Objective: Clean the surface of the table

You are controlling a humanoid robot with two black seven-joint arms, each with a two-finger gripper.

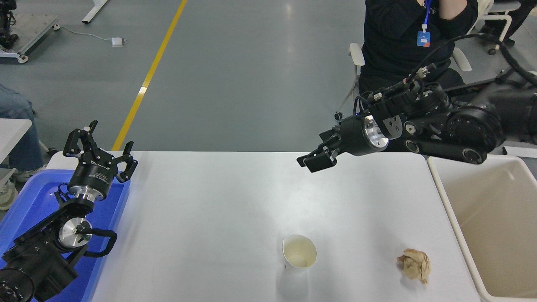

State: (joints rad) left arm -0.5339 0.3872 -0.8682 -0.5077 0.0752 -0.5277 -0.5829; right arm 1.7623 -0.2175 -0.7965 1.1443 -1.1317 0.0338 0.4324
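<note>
The white table surface (218,201) fills the middle of the head view. A white paper cup (299,256) stands upright on it near the front. A crumpled brown paper ball (414,264) lies to the cup's right, near the table's right edge. My right gripper (314,162) reaches in from the right and hangs in the air over the table's far edge, well behind the cup, holding nothing. My left gripper (100,144) is parked at the lower left over the blue tray, open and empty.
A blue plastic tray (29,201) sits at the table's left edge under the left arm. A beige plastic bin (486,235) stands at the right edge. A person in black sits on a chair (356,54) beyond the far right corner.
</note>
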